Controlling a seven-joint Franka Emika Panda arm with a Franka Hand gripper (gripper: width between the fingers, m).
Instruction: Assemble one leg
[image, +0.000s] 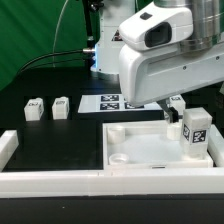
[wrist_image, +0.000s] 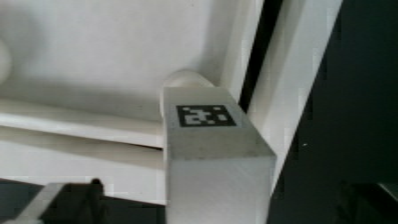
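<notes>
One leg, a small white block with a black-and-white tag, stands upright at the right-hand corner of the white tray-like part in the exterior view. My gripper hangs just beside and above it, open. In the wrist view the same leg rises between the jaws. A gap shows between it and the one dark finger that I can make out. The other finger is lost against the black table. Two more legs stand at the exterior view's left.
The marker board lies flat behind the tray-like part. A low white wall runs along the front and turns up at the exterior view's left. Cables and the arm's base stand at the back.
</notes>
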